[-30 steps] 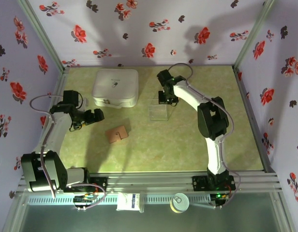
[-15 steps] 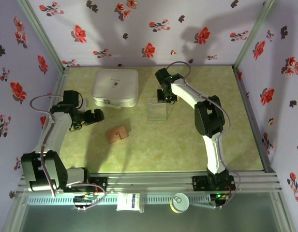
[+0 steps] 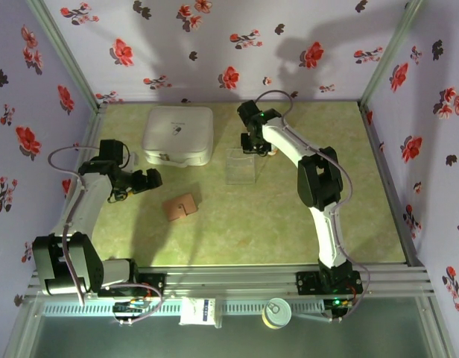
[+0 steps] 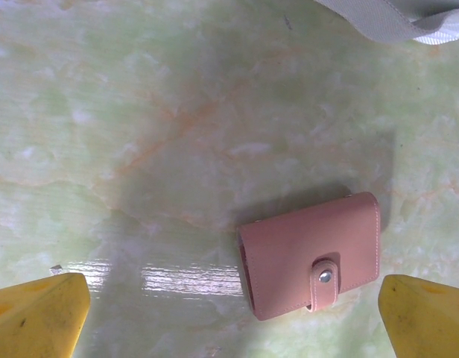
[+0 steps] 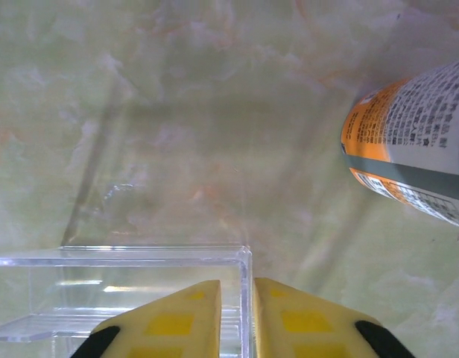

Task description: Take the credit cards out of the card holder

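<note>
The card holder (image 4: pixel 311 253) is a pinkish-brown wallet lying flat on the green table, folded closed with its snap strap fastened. In the top view the card holder (image 3: pixel 179 206) sits left of centre. The credit cards are hidden. My left gripper (image 4: pixel 231 309) hovers open over the table, with the wallet just ahead of its yellow fingertips (image 4: pixel 37 312). From above, the left gripper (image 3: pixel 145 180) is up and left of the wallet. My right gripper (image 5: pixel 237 291) is starting to open at the side wall of the clear plastic tray (image 5: pixel 125 257).
A big white square box (image 3: pixel 178 134) stands at the back left, its corner (image 4: pixel 393 19) also in the left wrist view. The clear tray (image 3: pixel 241 168) sits at centre back. An orange and grey can (image 5: pixel 412 156) lies right of the tray. Flowered walls enclose the table.
My right gripper has shifted a little toward the back wall, and the clear tray has moved with it. The left arm and the wallet have stayed put.
</note>
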### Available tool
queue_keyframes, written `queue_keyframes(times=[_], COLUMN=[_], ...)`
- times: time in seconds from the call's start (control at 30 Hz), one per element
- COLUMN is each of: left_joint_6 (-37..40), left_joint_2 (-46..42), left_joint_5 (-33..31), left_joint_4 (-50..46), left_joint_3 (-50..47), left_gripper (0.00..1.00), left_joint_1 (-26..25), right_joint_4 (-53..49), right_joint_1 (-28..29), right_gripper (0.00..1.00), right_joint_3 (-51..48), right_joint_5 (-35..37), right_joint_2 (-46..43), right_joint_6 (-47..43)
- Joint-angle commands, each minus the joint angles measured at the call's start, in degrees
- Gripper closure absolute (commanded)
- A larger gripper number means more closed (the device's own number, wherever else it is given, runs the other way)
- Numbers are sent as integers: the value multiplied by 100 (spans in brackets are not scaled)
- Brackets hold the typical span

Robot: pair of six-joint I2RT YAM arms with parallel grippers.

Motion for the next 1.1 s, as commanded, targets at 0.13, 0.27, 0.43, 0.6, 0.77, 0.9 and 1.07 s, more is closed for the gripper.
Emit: queue_keyframes(times=[0.13, 0.27, 0.43, 0.6, 0.77, 0.9, 1.07], left_joint_6=[-40, -446, -710, -649, -579, -516, -602], left_joint_2=[95, 151, 577, 1292, 1820, 2190, 2351], left_joint_5=[94, 100, 29, -18, 160, 245, 332], left_joint_4=[-251, -210, 164, 449, 602, 739, 903], left_joint_3=[59, 162, 364, 589, 738, 797, 679], left_gripper=[1, 2, 2, 2, 1, 1, 1], left_joint_1=[-260, -750, -1413, -1589, -1777, -1852, -1901], right_joint_4=[-325, -307, -83, 303, 540, 748, 866], right_joint_1=[124, 252, 395, 467, 476, 476, 485], right_gripper=[77, 74, 72, 68, 61, 53, 45], right_joint_3=[166, -50, -678, -1618, -2472, -2986, -3362], right_joint_5=[86, 109, 91, 14, 26, -23, -49], right_joint_2=[-383, -724, -1273, -1971, -2580, -2943, -3214], right_joint_6=[97, 85, 124, 170, 239, 289, 345])
